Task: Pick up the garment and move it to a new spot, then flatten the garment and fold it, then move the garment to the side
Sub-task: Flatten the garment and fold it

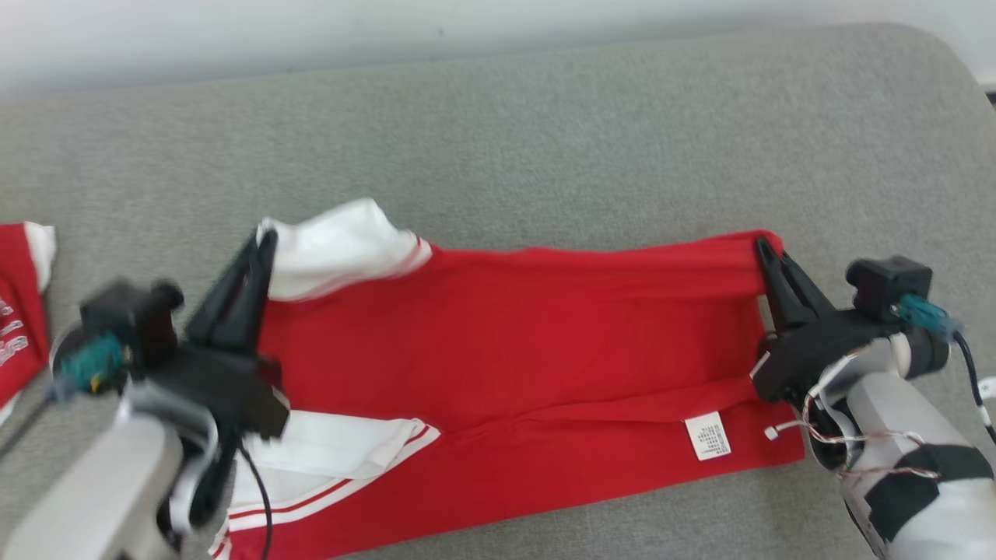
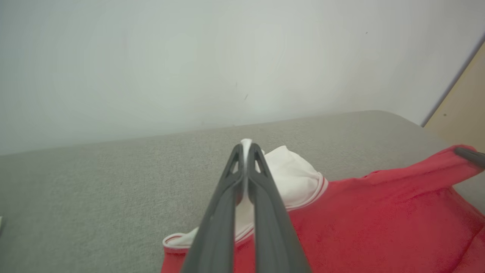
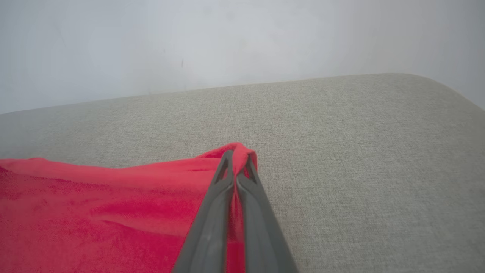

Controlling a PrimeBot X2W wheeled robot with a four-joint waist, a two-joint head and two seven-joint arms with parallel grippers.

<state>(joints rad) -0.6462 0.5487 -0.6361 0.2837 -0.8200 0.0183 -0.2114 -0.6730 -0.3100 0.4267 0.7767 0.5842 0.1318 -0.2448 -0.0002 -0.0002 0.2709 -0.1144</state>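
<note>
The garment [image 1: 513, 334] is a red shirt with white sleeves, stretched sideways across the grey cushion and lifted along its far edge. My left gripper [image 1: 264, 237] is shut on the white sleeve at the shirt's left end; in the left wrist view white cloth [image 2: 291, 178] is pinched at the tips of that gripper [image 2: 246, 146]. My right gripper [image 1: 764, 245] is shut on the red hem corner at the right end, and the right wrist view shows red fabric [image 3: 113, 204] bunched between its tips [image 3: 238, 155]. A white care label [image 1: 706, 435] shows near the hem.
Another red and white garment [image 1: 19, 311] lies at the left edge of the cushion [image 1: 545, 140]. A pale wall runs behind the cushion. A tan panel [image 2: 462, 110] stands at the far right in the left wrist view.
</note>
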